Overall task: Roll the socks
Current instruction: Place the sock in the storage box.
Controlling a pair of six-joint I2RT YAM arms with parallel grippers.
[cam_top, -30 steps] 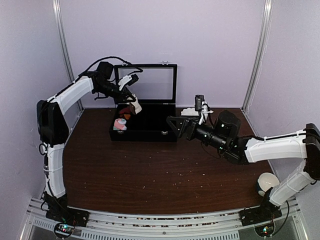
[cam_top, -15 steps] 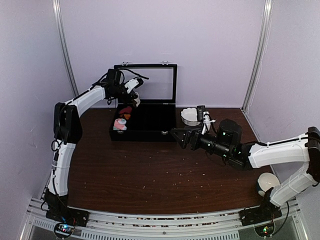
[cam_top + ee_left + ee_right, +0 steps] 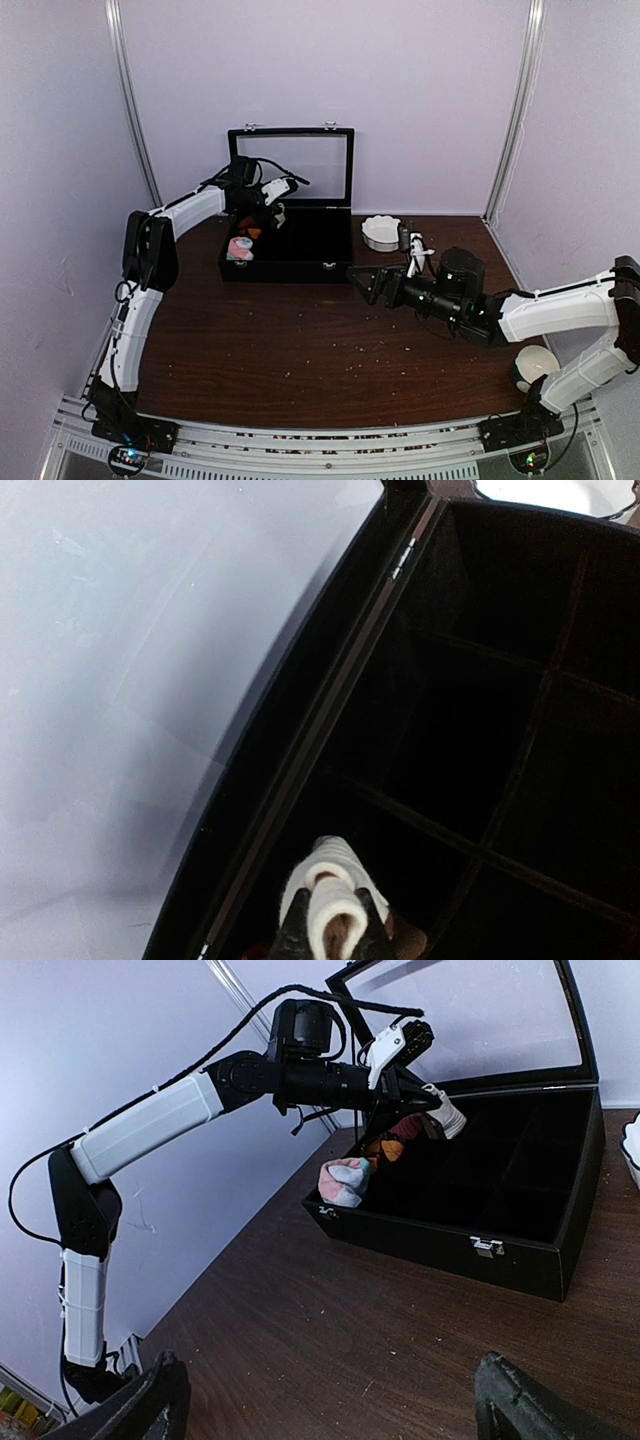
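Observation:
A rolled cream-beige sock [image 3: 338, 872] is pinched in my left gripper [image 3: 335, 935], which is shut on it just above the back-left compartments of the black box [image 3: 350, 710]. The same sock [image 3: 446, 1119] shows at the gripper's tip in the right wrist view, and it is a small pale spot [image 3: 277, 213] from above. A rolled pink, mint and white sock [image 3: 240, 248] [image 3: 344, 1181] sits in the box's front-left corner. My right gripper [image 3: 358, 281] [image 3: 330, 1400] hangs open over the bare table in front of the box, holding nothing.
A dark red and orange sock bundle [image 3: 395, 1141] lies in the box behind the pink roll. The box lid [image 3: 290, 165] stands upright at the back. A white bowl [image 3: 381, 232] sits right of the box. A white cup [image 3: 537, 365] stands by the right arm's base.
My left arm has stretched out to the right, keeping the cream sock over the box's back-left part. My right gripper has drawn back from the box toward the near side, still open.

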